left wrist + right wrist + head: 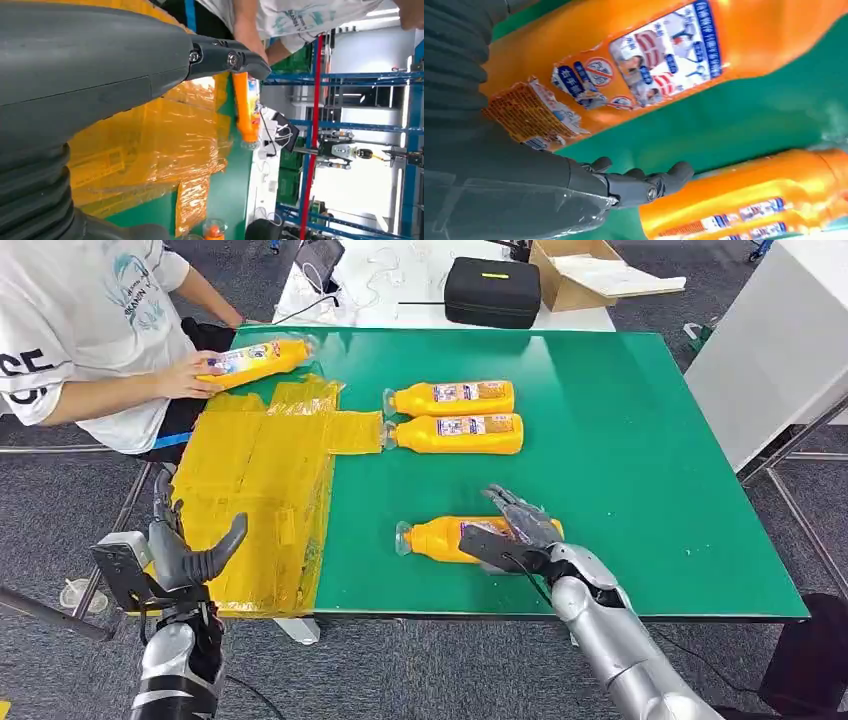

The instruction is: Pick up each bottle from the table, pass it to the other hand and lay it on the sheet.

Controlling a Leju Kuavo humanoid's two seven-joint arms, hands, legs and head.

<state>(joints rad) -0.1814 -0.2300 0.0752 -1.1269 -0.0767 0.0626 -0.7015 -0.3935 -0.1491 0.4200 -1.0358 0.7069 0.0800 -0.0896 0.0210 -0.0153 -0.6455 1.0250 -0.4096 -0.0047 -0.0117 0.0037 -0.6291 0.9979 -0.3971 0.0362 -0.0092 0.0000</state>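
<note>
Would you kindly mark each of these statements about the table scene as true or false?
1. The right hand is over the nearest bottle. True.
2. The left hand holds a bottle. False: it is empty, fingers apart, near the yellow sheet.
3. Two bottles lie side by side mid-table. True.
4. All bottles lie on the sheet. False: three lie on the green table.
5. A person's hand rests on a bottle. True.

The right hand (520, 530) is resting over the nearest bottle (440, 538) on the green surface (620, 440). Beyond that bottle, two bottles (450, 415) are lying side by side, beside the yellow sheet (260, 480).
</note>
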